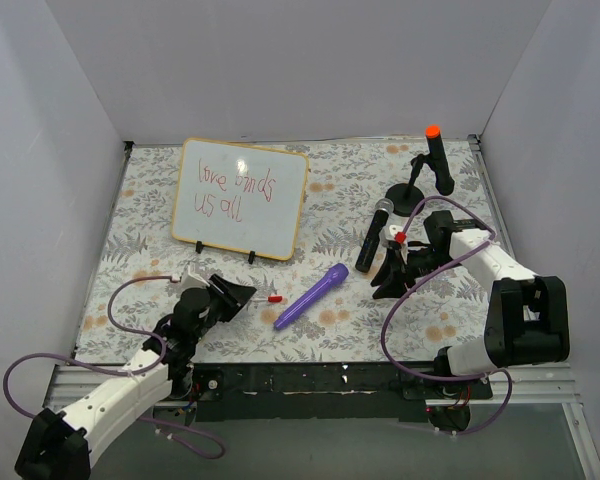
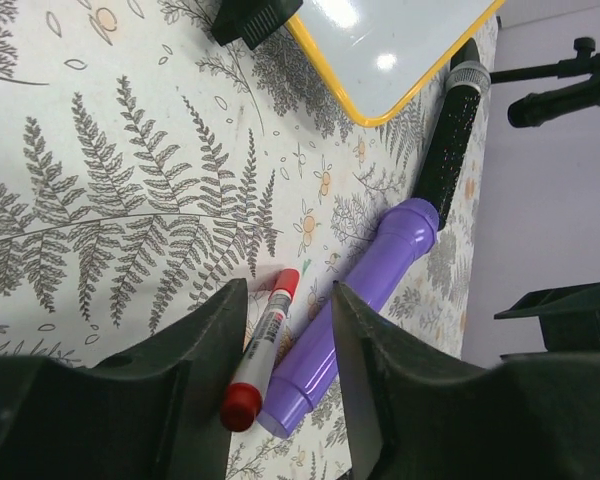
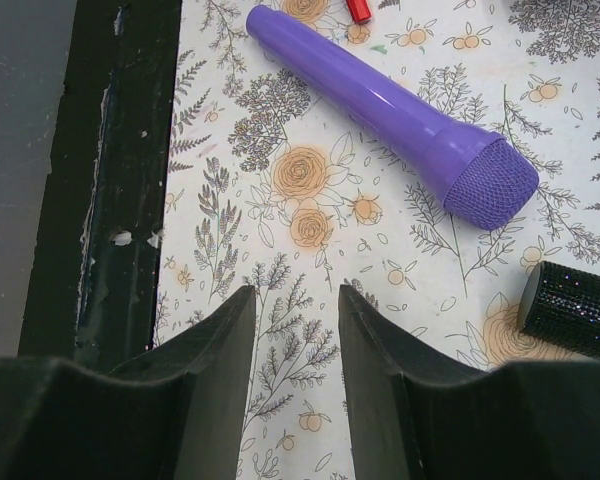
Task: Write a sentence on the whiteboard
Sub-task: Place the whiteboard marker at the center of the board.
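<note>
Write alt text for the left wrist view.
The left hand, open, hovers over a red-capped marker tilted up off a fern-print cloth beside a purple microphone. A whiteboard corner and a black microphone sit beyond.

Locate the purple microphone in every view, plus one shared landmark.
Top external: purple microphone at centre, below the whiteboard.
Left wrist: purple microphone lower middle, beside the red marker.
Right wrist: purple microphone top middle, head rightward.
Shared landmark: black microphone by its head.
</note>
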Tool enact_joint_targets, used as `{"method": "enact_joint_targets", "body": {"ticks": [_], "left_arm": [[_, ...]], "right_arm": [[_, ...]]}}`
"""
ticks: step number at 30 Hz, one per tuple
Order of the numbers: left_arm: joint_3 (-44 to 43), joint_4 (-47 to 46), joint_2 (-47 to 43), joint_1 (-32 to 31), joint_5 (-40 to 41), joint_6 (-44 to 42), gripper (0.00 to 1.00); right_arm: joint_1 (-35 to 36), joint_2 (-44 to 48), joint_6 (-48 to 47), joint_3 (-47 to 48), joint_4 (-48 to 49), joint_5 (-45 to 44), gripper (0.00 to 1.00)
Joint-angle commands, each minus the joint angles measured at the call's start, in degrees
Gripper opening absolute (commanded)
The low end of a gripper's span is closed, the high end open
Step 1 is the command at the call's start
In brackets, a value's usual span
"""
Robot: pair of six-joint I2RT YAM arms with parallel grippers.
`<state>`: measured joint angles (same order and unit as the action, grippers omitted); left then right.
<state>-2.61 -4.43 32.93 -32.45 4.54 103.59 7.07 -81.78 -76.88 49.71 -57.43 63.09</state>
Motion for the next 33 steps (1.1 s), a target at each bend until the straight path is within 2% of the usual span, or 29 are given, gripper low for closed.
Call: {"method": "enact_joint_targets", "body": {"ticks": [1,7,8,15,22,26,33], "left_arm": [[-0.4,7.8,-3.9,0.4,3.8,2.0,0.45],[-3.6,12.8,-6.0,0.3,5.1,0.9,0.6],[-4.2,14.3,-6.1,0.4,5.3,0.5,0.66],[-8.6,21.5,-6.9,0.4,7.4,-1.1,0.77],[-11.8,28.3,-6.0,0.4,8.9,0.8,0.83],[-13.5,34.6,-5.5,0.4,12.9,4.1,0.88],[-18.2,38.5,-2.4,0.3,18.6,5.4,0.94]], "right_arm": [[-0.7,1.4,-0.2,-0.4,-0.6,0.0,0.47],[-1.9,2.6,-0.2,-0.8,-0.6,0.0,0.47],[-2.2,3.0,-0.1,-0.8,-0.6,0.0,0.47],[-4.0,4.3,0.0,-1.1,-0.5,0.1,0.47],[-5.2,5.0,0.3,-1.3,-0.1,0.1,0.47],[-5.8,5.4,0.6,-1.5,0.1,-0.1,0.47],[-6.1,5.1,0.9,-1.5,0.4,-0.2,0.47]]}}
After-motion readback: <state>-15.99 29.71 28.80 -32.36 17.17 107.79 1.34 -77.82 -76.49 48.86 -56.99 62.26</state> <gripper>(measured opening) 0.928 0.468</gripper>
